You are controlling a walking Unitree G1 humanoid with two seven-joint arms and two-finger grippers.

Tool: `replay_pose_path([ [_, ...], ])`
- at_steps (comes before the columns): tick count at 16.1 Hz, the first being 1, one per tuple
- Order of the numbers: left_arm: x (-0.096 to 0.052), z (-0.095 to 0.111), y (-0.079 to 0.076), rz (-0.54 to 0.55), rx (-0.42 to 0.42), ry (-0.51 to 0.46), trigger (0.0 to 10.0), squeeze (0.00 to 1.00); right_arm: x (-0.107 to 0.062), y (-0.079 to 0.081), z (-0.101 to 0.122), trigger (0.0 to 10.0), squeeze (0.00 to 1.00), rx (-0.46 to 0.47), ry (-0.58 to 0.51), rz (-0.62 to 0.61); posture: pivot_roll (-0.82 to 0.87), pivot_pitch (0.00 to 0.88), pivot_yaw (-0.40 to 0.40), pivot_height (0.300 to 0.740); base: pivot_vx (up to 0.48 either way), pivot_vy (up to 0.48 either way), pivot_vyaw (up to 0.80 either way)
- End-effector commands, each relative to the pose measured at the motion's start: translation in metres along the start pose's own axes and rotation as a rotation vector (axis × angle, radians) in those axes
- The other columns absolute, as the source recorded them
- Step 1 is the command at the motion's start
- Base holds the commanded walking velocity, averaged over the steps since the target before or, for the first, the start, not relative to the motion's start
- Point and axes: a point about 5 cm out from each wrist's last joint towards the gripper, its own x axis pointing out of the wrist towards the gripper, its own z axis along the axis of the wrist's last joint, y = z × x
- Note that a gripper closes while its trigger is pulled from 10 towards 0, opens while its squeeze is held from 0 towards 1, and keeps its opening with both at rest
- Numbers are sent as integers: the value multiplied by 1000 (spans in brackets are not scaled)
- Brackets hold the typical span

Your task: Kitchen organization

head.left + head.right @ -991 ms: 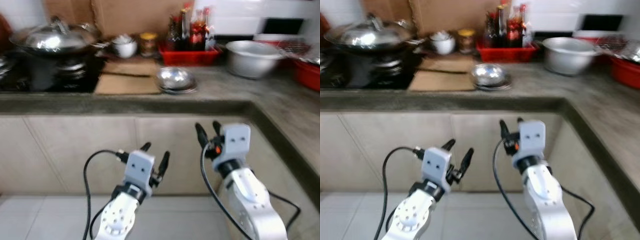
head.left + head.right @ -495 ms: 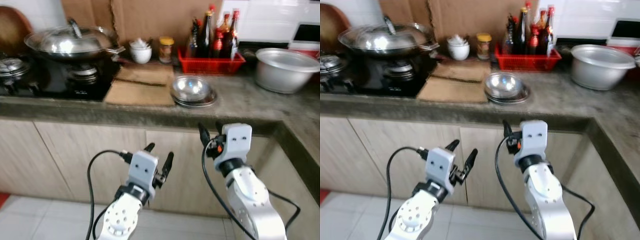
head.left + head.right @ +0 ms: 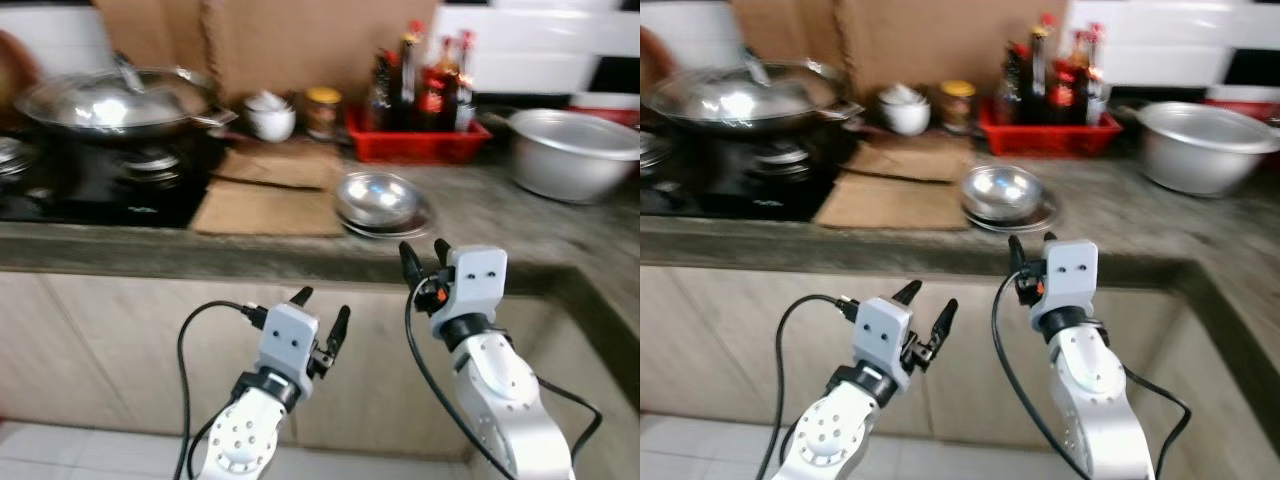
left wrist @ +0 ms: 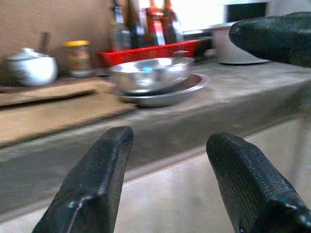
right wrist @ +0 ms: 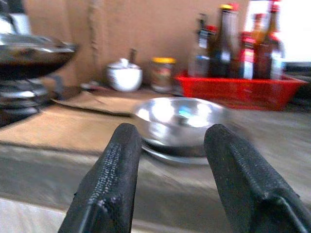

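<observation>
Grey stone worktop (image 3: 500, 205) is seen running along a kitchen wall, with pale cupboard doors below it. On it, near the front edge, shiny metal bowls (image 3: 378, 198) are stacked on a flat metal plate. Brown cardboard sheets (image 3: 268, 205) lie just beside them, and a black stove with a lidded steel wok (image 3: 110, 100) is on the far left. Behind, a red basket of dark sauce bottles (image 3: 415, 95), a small white pot and a jar are lined up by the wall. A big dull metal pot (image 3: 575, 150) stands to the right.

Both arms are held up in front of the cupboards, at about the height of the worktop. The left pincer (image 3: 318, 318) is spread wide and nothing is held in it. The right pincer (image 3: 425, 262) is also spread apart and empty, and it is pointed at the bowls.

The bowls are probably to be picked up next. The right pincer should be moved forward to them first. The rim should be pinched firmly, since smooth round metal can slip and the stack could slide.
</observation>
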Motion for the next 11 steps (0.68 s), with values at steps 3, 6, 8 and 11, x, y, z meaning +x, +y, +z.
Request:
replay_pose_path([
  [3,-2,-1,5,14,11,4,10000,0,2,6,3,10000,0,0,-18,19,75,0,-52,740,338,0,-533],
  [6,-2,-1,6,36,-1,7,10000,0,5,7,4,10000,0,2,-21,38,81,0,-58,740,0,0,0],
  [8,-2,-1,4,31,-2,11,10000,0,8,9,5,10000,780,7,-30,56,80,0,-57,740,0,0,0],
  [11,-3,-1,3,26,-3,9,10000,0,15,12,9,10000,1000,13,-60,80,85,0,-59,740,0,0,0],
])
